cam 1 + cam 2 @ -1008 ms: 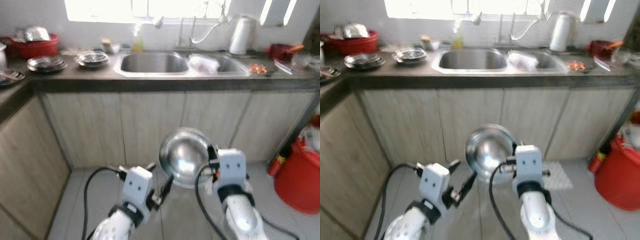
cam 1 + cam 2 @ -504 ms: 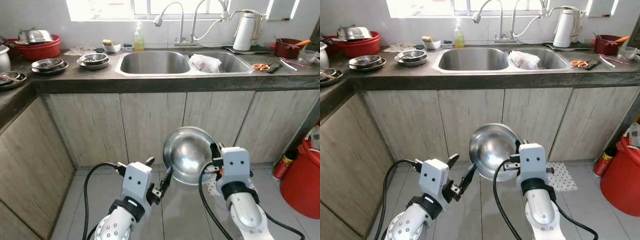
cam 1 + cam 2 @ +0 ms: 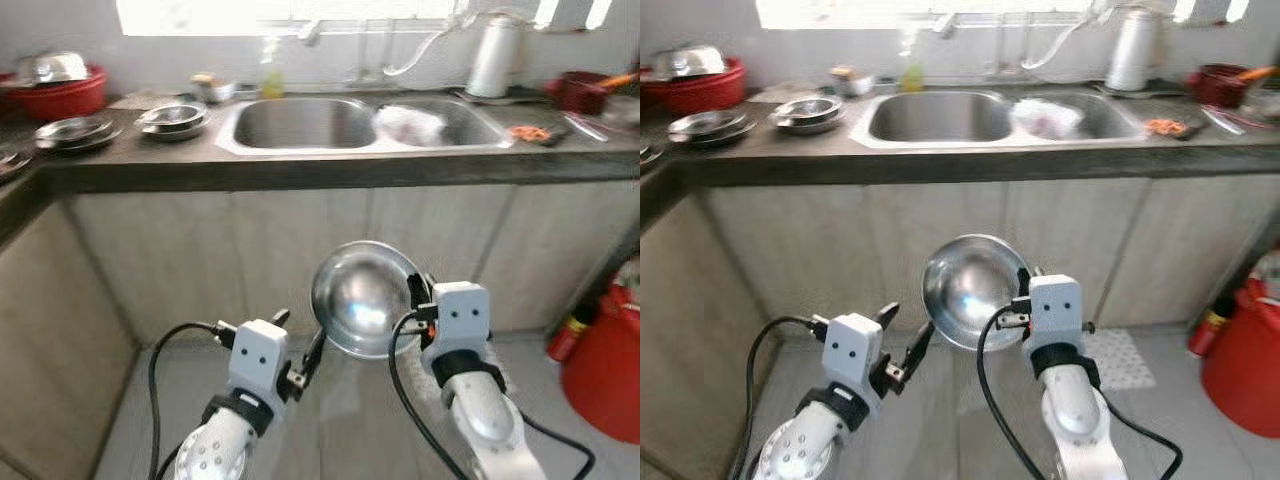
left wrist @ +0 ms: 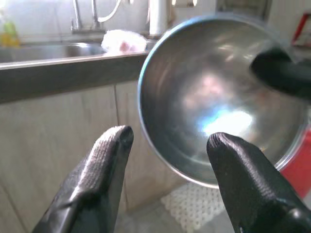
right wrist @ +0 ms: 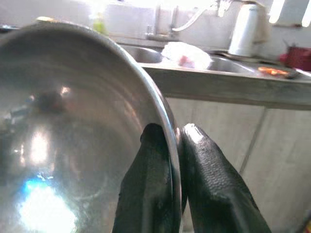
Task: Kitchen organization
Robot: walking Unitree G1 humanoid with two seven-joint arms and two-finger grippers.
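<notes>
In the lower middle of the left eye frame, well short of the counter, a steel bowl (image 3: 365, 298) is held up on edge with its hollow facing the camera. It hangs this way because the right gripper (image 5: 172, 145) has it by the rim alone: in the right wrist view one black finger lies inside the bowl and the other outside, nipped tight on the thin edge, so the bowl stands tilted rather than level. That is a fair hold for carrying an empty dish, though a rim pinch would let it swing if jolted.

The left gripper (image 4: 167, 141) sits lower left of the bowl, its two fingers spread wide and holding nothing; in its wrist view the bowl lies beyond the fingertips, near but apart from them.

Across the upper part of the frame runs the dark counter (image 3: 300, 170) with a double sink (image 3: 300, 122). At upper left stand stacked steel bowls (image 3: 173, 118) and steel plates (image 3: 72, 130), a likely home for the carried bowl, I judge. A white kettle (image 3: 496, 58) stands at upper right, a red bucket (image 3: 605, 360) on the floor at the right edge
</notes>
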